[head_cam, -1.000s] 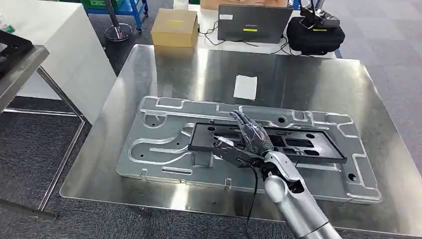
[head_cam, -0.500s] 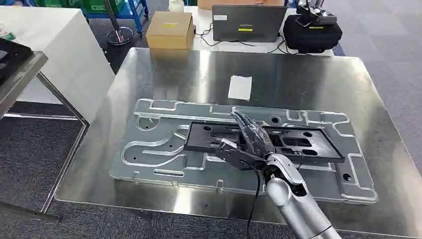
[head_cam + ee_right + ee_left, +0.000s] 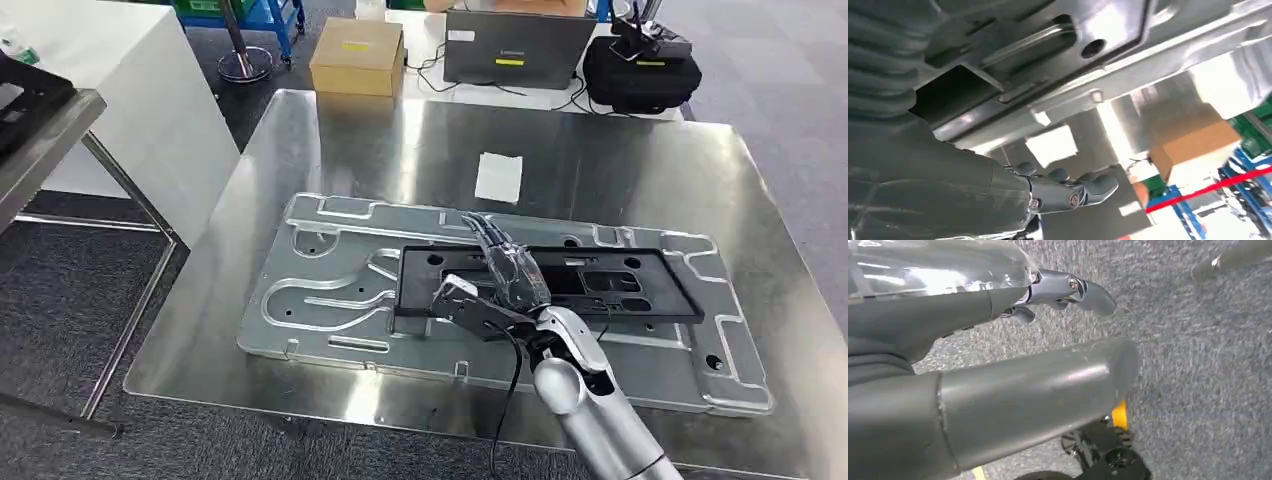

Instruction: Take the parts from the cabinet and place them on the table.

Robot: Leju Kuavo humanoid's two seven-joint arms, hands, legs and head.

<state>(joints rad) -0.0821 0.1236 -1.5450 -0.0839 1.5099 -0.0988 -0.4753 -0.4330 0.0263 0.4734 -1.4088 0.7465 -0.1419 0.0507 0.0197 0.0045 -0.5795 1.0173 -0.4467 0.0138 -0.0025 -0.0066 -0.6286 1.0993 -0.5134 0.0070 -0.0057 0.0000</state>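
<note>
Silver and jointed, the right arm [image 3: 590,415] is reaching in from the near edge of a steel table [image 3: 640,170], its right hand [image 3: 500,290] lying over the near left part of a black frame [image 3: 560,285]. Fingers [image 3: 505,260] are stretching flat along the frame's top while the thumb [image 3: 455,300] is sticking out toward its near left corner; the hand is open, not gripping the frame. In the right wrist view the thumb [image 3: 1083,192] is out of sight.

Beneath the frame, a large stamped metal plate [image 3: 320,300] is lying flat across the middle of the table, the frame sitting on its right half. Beyond the plate, a small white sheet [image 3: 498,177] is lying on the bare steel.

Past the table's far edge, a cardboard box [image 3: 357,55], a grey laptop [image 3: 518,48] and a black bag [image 3: 640,70] are sitting on a white surface.

Off to the side, the left hand [image 3: 998,355] is hanging above grey carpet [image 3: 1198,365], fingers apart and holding nothing.
</note>
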